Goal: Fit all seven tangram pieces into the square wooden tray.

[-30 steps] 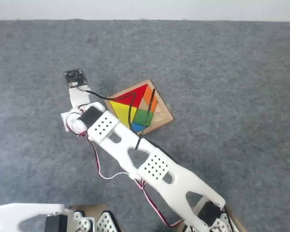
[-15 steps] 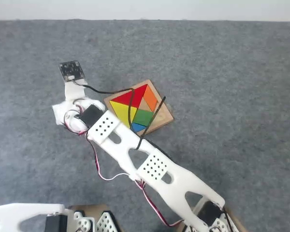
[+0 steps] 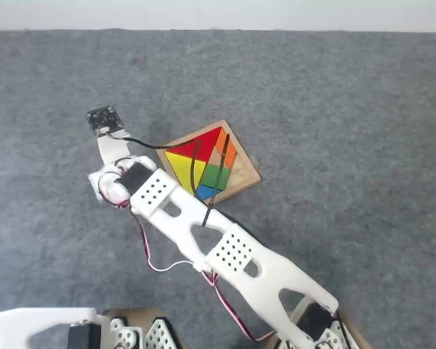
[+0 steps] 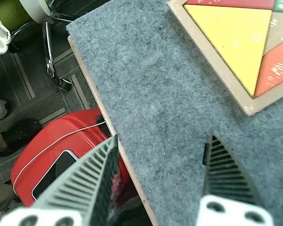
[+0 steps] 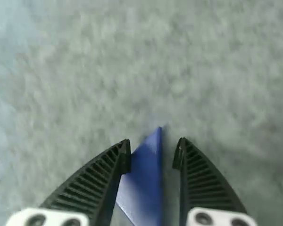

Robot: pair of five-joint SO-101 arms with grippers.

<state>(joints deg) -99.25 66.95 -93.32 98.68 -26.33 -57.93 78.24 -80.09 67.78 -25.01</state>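
The square wooden tray (image 3: 245, 171) lies mid-table, turned like a diamond. It holds a yellow triangle (image 3: 182, 167), a red one (image 3: 200, 143), orange (image 3: 227, 149), green (image 3: 216, 177) and blue (image 3: 206, 192) pieces. My right arm stretches across the tray's near corner. Its gripper (image 3: 107, 183) hangs left of the tray. In the right wrist view that gripper (image 5: 153, 141) is parted around a loose blue piece (image 5: 144, 183) over bare carpet. My left arm (image 3: 36, 320) is folded at the near left. Its gripper (image 4: 163, 137) is open, with the tray rim (image 4: 215, 56) ahead.
The right arm's black cables (image 3: 196, 163) drape over the tray. In the left wrist view the table edge (image 4: 108, 127) runs close by. A red suitcase (image 4: 61, 155) and a chair base (image 4: 54, 70) are on the floor beyond it. Grey carpet covers the table.
The right wrist swung left and away from the tray, then came partly back. The tray, its pieces and the left arm stayed put.
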